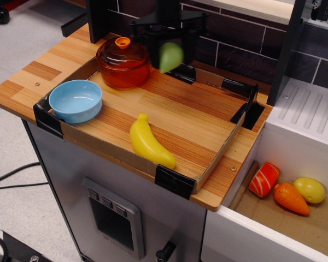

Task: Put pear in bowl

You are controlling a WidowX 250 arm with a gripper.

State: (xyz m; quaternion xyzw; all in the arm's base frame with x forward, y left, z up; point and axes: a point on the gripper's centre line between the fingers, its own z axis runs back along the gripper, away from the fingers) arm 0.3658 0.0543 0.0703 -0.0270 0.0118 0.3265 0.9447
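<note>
The light-green pear [170, 57] hangs in the air above the back of the tray, held between the black fingers of my gripper [169, 53], which is blurred by motion. It is just right of the orange pot. The light-blue bowl [75, 100] sits at the tray's front left corner, with nothing in it, well to the left and nearer than the pear.
An orange transparent lidded pot [123, 61] stands at the back left, between gripper and bowl. A yellow banana [148, 143] lies near the tray's front edge. In the lower bin at right lie a red-white toy [263, 179], a carrot [291, 198] and a yellow lemon-like toy [310, 189].
</note>
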